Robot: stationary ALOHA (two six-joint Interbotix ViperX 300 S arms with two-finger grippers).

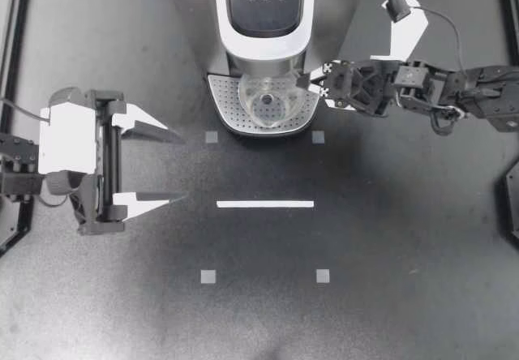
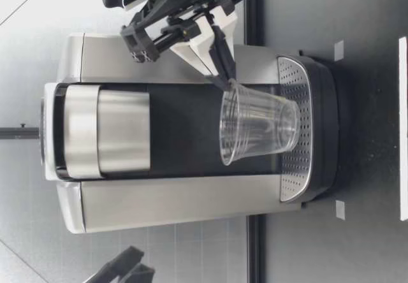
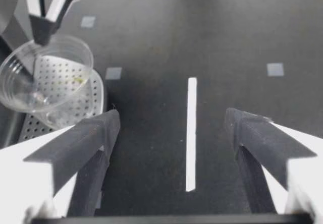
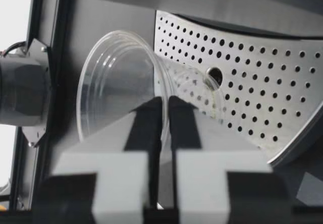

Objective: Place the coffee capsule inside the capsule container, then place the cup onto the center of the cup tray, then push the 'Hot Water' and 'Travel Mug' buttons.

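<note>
Jaws of right gripper [image 1: 305, 82] tight on cup [image 1: 268, 105] rim, over cup tray [image 1: 226, 110].

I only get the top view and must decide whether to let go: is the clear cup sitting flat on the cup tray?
Observer: Not flat. In the low view the clear plastic cup stands slightly tilted under the brew head.
Operator: How is my right gripper holding it?
Observer: The right wrist view shows its two fingers closed on the cup's wall at the rim, one on each side.
Operator: Is the base down on the tray?
Observer: In the low view the base is level with the perforated cup tray; I cannot tell whether it is fully in contact.
</note>
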